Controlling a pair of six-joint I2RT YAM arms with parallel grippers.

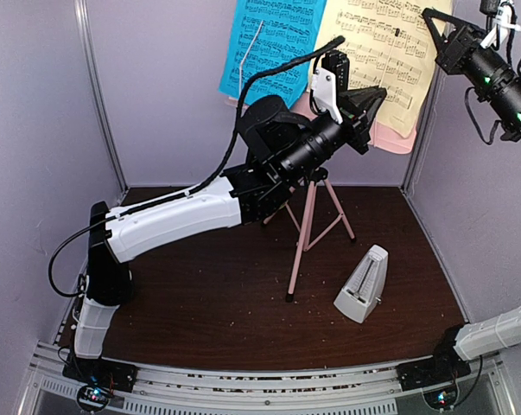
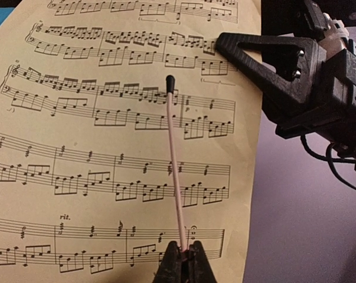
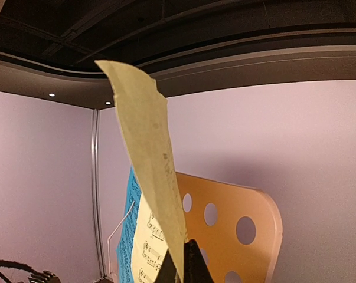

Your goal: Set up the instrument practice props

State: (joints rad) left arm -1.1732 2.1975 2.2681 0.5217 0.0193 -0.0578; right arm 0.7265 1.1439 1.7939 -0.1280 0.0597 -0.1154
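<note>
The pink music stand [image 1: 307, 226] stands on tripod legs at the back middle, and its hole-punched desk [image 3: 242, 230] shows in the right wrist view. A blue page [image 1: 273, 43] and a pale-yellow page [image 1: 383, 60] rest on the desk. My left gripper [image 2: 182, 252] is shut on the stand's thin pink page-holder wire [image 2: 174, 171], which lies across the yellow page [image 2: 77, 147]. My right gripper [image 3: 183, 262] is shut on the yellow page's [image 3: 148, 159] upper right edge. In the top view the right gripper [image 1: 431, 19] is at the page's right edge. The white pyramid metronome [image 1: 362, 285] stands right of the legs.
Lilac walls close in the brown table [image 1: 200, 294] on three sides. A white wire holder [image 1: 250, 54] crosses the blue page. The left arm [image 1: 200, 212] reaches diagonally over the table's left half. The right arm's black finger [image 2: 266, 56] shows in the left wrist view.
</note>
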